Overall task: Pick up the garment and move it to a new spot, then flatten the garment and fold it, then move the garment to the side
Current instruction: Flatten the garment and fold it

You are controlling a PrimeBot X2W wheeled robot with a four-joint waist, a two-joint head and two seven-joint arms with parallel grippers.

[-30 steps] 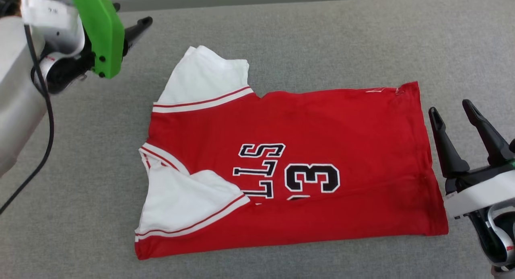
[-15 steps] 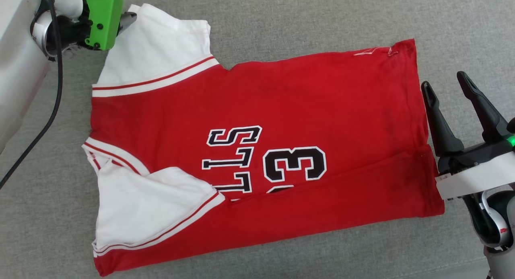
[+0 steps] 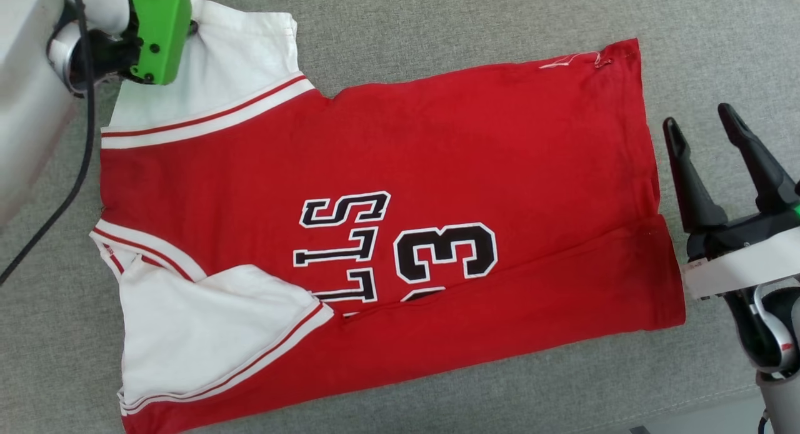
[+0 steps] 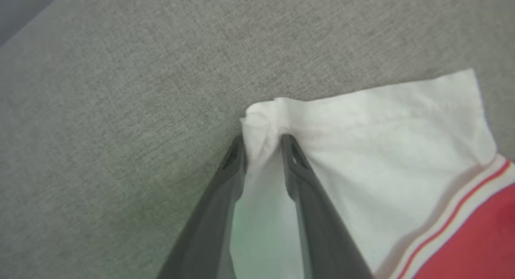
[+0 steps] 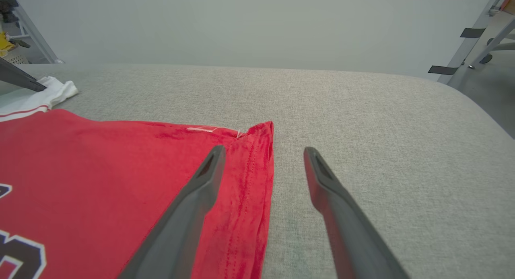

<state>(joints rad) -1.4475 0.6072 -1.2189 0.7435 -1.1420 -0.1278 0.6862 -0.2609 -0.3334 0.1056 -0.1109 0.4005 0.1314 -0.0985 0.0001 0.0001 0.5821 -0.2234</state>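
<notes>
The garment point(image 3: 437, 152), a red jersey with white sleeves and black lettering, lies flat on the grey cushion with its lower long edge folded over. My left gripper point(image 4: 262, 140) is at the far corner of the upper white sleeve point(image 4: 382, 150), and the cloth is bunched and pinched between its two fingers. In the head view its green housing point(image 3: 156, 34) covers most of the fingers. My right gripper point(image 3: 700, 118) hovers open just beyond the hem at the right, with one finger over the red hem point(image 5: 249, 182) and the other over bare cushion.
The grey fabric surface point(image 3: 437, 21) extends around the garment on all sides. A black cable point(image 3: 75, 171) hangs from my left arm. Metal frame legs point(image 5: 474, 42) stand beyond the cushion's far right corner.
The head camera has tilted closer, shifting the picture. My left gripper has come onto the upper sleeve's corner and closed on it. The right gripper has stayed open by the hem.
</notes>
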